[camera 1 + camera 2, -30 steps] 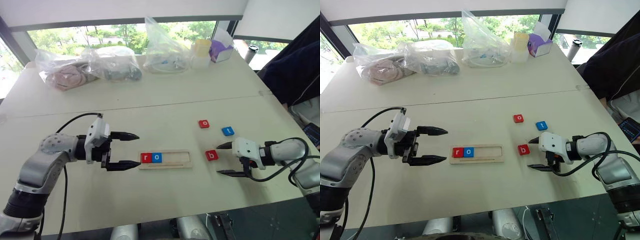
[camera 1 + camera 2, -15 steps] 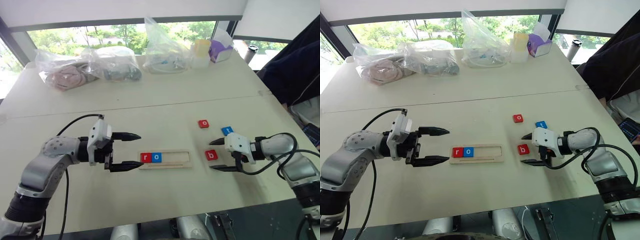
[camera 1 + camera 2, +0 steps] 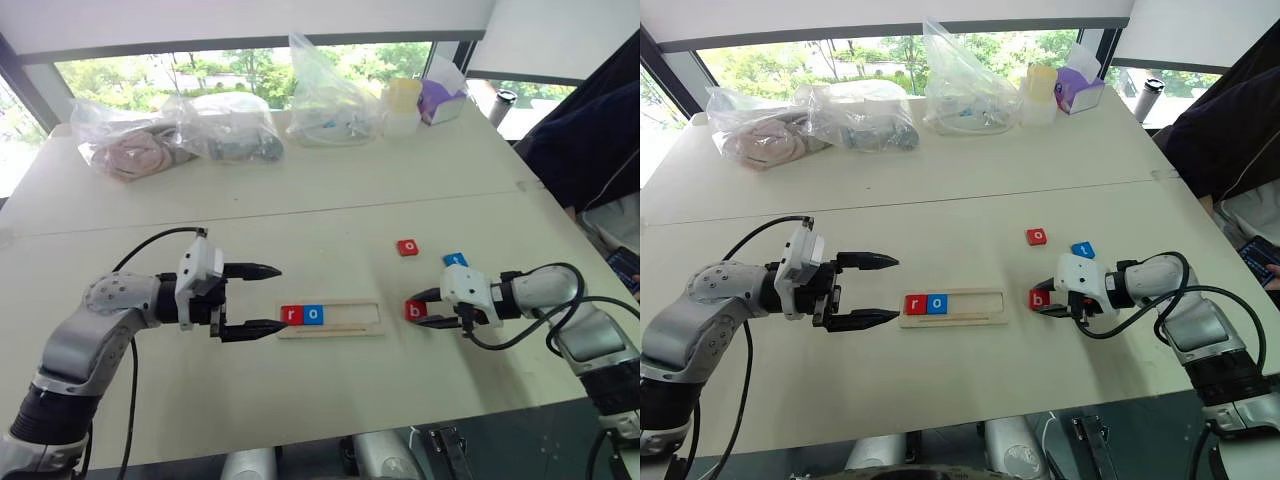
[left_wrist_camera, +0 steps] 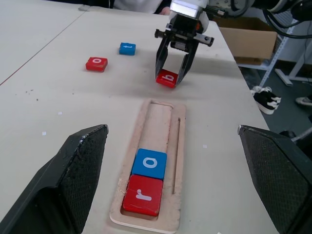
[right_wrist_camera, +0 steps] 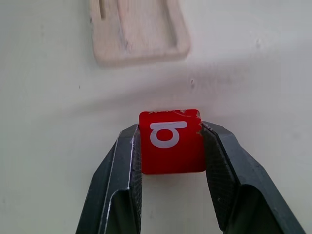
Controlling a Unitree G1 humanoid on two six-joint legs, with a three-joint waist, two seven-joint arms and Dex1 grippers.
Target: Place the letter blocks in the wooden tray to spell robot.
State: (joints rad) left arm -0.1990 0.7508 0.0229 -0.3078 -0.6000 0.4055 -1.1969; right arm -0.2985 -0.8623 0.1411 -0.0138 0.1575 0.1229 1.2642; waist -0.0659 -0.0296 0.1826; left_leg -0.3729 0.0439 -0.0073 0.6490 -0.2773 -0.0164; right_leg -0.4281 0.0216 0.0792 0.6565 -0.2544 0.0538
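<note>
The right end effector (image 5: 170,146) is clamped on the small flat red square block with a white "b" (image 5: 171,141), one black finger (image 5: 124,165) pressed against each side of it. The block sits low at the cream table (image 3: 330,225), just off the right end of the long, narrow light-wood tray (image 3: 331,318); whether it touches the table cannot be told.

Beyond that hand, farther back on the table, lie a red block with a white "o" (image 3: 407,247) and a blue block (image 3: 455,260); its letter reads as a "t" in the left wrist view. The two are near each other but apart.

The tray lies flat, lengthwise across the table between the two arms. In its left end sit a red "r" block (image 3: 291,316) and a blue "o" block (image 3: 313,315), side by side and touching; the other slots hold nothing.

The left end effector (image 3: 262,300) hangs just beside the tray's left end with its black fingers spread wide apart, holding nothing.

Along the table's far edge by the window stand clear plastic bags (image 3: 180,130) stuffed with items, a pale yellow container (image 3: 404,107) and a purple box (image 3: 443,100).
</note>
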